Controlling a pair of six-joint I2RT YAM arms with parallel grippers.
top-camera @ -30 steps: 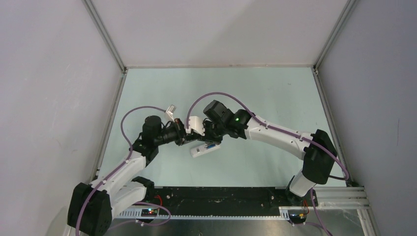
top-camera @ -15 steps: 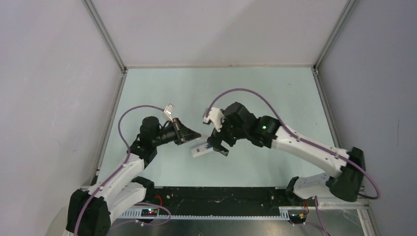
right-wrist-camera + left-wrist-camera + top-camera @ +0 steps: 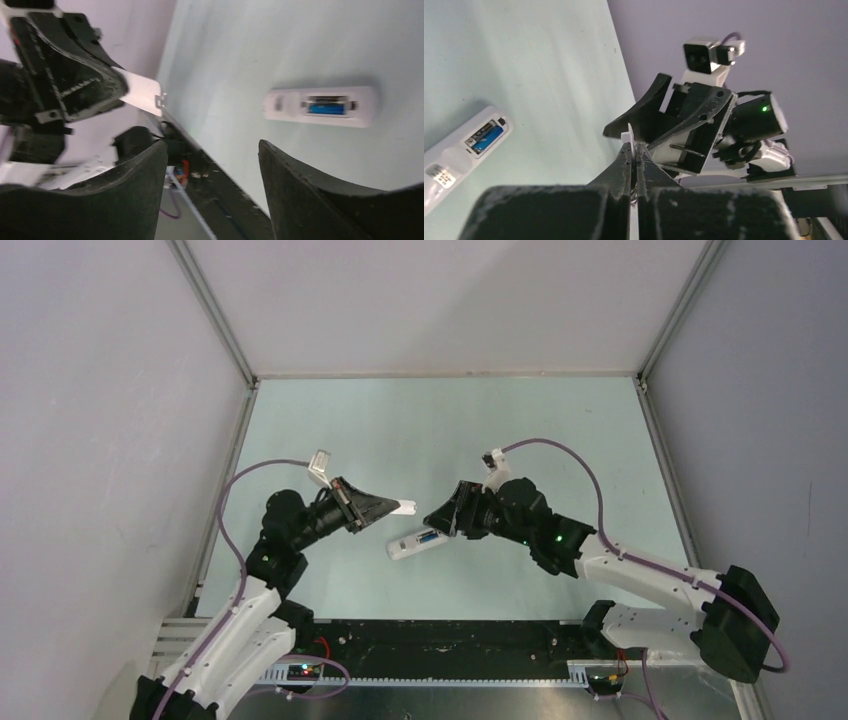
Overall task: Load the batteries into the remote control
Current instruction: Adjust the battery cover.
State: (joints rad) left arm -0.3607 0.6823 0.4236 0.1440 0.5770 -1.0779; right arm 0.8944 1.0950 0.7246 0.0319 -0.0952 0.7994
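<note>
Two arms reach in from the near edge of the bench (image 3: 520,430), and their tips face each other over its middle.

On the left, the left pincer (image 3: 388,507) is pressed together on one thin white plate, the battery cover (image 3: 404,507). The plate sticks out past the fingertips toward the right arm. The left wrist view shows it edge-on as a sliver between the two black fingers (image 3: 624,165). The right wrist view shows its flat face and a small clip at its free end. It is held above the bench and touches nothing else.

Below the gap between the two tips, on the near side, lies one remote control (image 3: 408,546). It is a small white bar, flat on the bench and set at a slant, back side up with its compartment uncovered. One blue battery (image 3: 428,537) sits in that compartment, at the end of the remote nearer the right arm. A dark grey strip runs along the blue battery in the same recess. I cannot tell whether that is a second battery or a bare slot. A small grey patch marks the remote's back toward its other end.

On the right, the right pincer (image 3: 437,521) is spread, with its two black fingers (image 3: 135,190) wide apart and nothing between them. It hangs near the compartment end of the remote but clear of it, and clear of the cover as well.
</note>
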